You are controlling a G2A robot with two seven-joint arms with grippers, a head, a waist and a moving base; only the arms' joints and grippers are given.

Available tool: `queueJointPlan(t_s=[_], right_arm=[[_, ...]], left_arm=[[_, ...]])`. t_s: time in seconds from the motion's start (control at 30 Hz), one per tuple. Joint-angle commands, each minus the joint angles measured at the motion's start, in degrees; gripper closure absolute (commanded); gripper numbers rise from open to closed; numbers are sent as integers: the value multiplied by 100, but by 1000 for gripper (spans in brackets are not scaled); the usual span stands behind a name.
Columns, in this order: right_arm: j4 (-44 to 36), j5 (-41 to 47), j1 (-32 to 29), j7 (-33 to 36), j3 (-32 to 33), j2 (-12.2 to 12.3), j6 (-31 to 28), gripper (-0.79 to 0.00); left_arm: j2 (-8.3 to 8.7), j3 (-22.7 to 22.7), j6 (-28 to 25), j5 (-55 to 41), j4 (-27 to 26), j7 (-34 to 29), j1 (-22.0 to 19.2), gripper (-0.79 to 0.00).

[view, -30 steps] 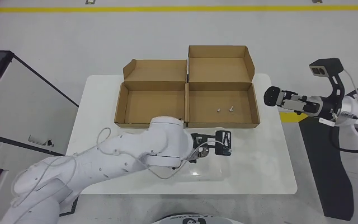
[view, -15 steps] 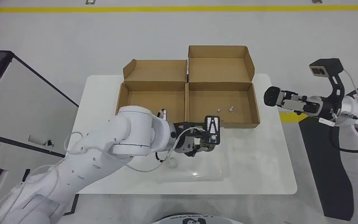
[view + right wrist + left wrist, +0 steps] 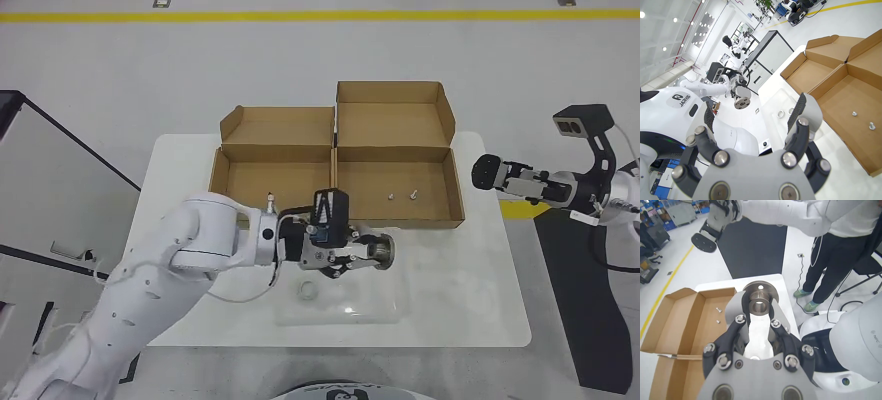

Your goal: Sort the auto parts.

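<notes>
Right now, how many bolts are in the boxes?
2. One bolt and a second bolt lie apart in the right box, near its front wall. The left arm covers part of the left box, so another could hide there.

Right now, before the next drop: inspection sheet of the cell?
Surface: white table, clear tray on it.
Job's things: flanged metal part in left gripper; two bolts in right box; left box beside it; two rings in tray.
Clutter: nothing seen.
Grippers: left shut on the part, over the tray; right gripper open, near the table's right edge.
Cables: white cable looping along left arm.
Surroundings: yellow floor line.
</notes>
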Motion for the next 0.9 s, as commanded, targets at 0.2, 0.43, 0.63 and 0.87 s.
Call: queueJointPlan(t_s=[0.2, 0.43, 0.63, 0.87], right_arm=[[0, -1, 0, 0, 0, 0, 0, -785], [0, -1, 0, 0, 0, 0, 0, -785], [0, -1, 0, 0, 0, 0, 0, -785], [0, -1, 0, 0, 0, 0, 0, -785]], left_arm=[[-39, -296, -366, 182, 228, 1632, 327, 0], [-61, -462, -593, 578, 331, 2341, 532, 0], [-65, -650, -818, 771, 355, 2817, 686, 0], [-83, -819, -973, 1097, 348, 3353, 818, 0]])
